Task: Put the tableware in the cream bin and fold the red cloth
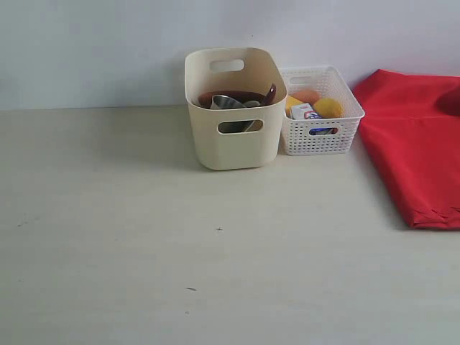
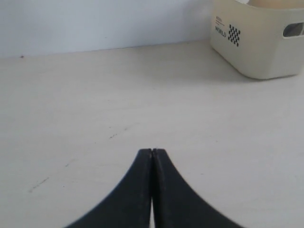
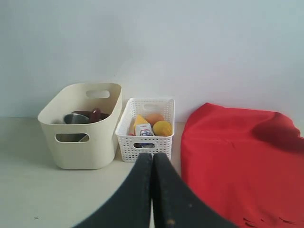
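The cream bin (image 1: 234,136) stands at the back of the table and holds tableware: a steel cup (image 1: 227,102), a brown plate (image 1: 231,95) and a dark wooden spoon (image 1: 270,93). The same bin (image 3: 80,142) appears in the right wrist view with the cup (image 3: 75,118) inside. The red cloth (image 1: 413,147) lies folded flat at the right, running past the frame edge, and the red cloth (image 3: 237,161) also fills the right wrist view beside the basket. My left gripper (image 2: 152,151) is shut and empty over bare table. My right gripper (image 3: 152,155) is shut and empty, short of the basket. Neither gripper shows in the exterior view.
A white lattice basket (image 1: 320,140) sits right of the cream bin, holding a lemon (image 1: 328,108), a milk carton (image 1: 305,112) and other food. A pale wall runs behind both containers. The cream bin's corner (image 2: 259,42) shows in the left wrist view.
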Action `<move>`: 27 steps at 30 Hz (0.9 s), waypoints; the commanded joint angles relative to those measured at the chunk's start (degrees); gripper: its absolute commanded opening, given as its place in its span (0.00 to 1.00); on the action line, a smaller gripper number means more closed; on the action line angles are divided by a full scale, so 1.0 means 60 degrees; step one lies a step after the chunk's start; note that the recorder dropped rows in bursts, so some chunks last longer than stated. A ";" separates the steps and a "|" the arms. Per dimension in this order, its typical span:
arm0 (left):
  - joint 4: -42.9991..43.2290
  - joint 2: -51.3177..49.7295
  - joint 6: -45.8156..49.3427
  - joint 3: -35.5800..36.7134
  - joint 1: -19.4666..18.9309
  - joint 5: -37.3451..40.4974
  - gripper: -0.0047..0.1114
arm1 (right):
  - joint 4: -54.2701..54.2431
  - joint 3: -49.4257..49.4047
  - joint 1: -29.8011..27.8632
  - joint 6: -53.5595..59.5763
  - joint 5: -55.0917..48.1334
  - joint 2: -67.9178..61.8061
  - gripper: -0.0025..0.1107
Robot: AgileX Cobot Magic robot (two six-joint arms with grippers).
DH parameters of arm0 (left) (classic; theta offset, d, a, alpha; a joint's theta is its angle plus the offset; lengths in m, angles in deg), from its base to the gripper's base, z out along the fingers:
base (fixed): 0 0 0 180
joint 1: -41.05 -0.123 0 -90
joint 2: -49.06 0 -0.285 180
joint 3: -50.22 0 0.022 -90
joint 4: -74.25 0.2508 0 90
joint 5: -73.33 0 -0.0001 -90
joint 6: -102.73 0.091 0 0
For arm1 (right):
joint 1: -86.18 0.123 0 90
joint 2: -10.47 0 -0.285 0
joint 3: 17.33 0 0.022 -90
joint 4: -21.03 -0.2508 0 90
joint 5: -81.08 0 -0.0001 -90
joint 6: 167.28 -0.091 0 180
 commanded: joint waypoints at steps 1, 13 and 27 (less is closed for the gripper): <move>0.0326 0.0058 -0.0893 0.0027 -0.0018 -0.0197 0.04 | -0.0038 -0.0046 0.0012 0.0030 0.0011 0.0036 0.02; 0.0435 0.0058 -0.0919 0.0027 -0.0810 -0.0215 0.04 | -0.0038 -0.0046 0.0012 0.0030 0.0011 0.0036 0.02; 0.0435 0.0058 -0.0919 0.0027 -0.0810 -0.0215 0.04 | -0.0038 -0.0046 0.0012 0.0030 0.0011 0.0036 0.02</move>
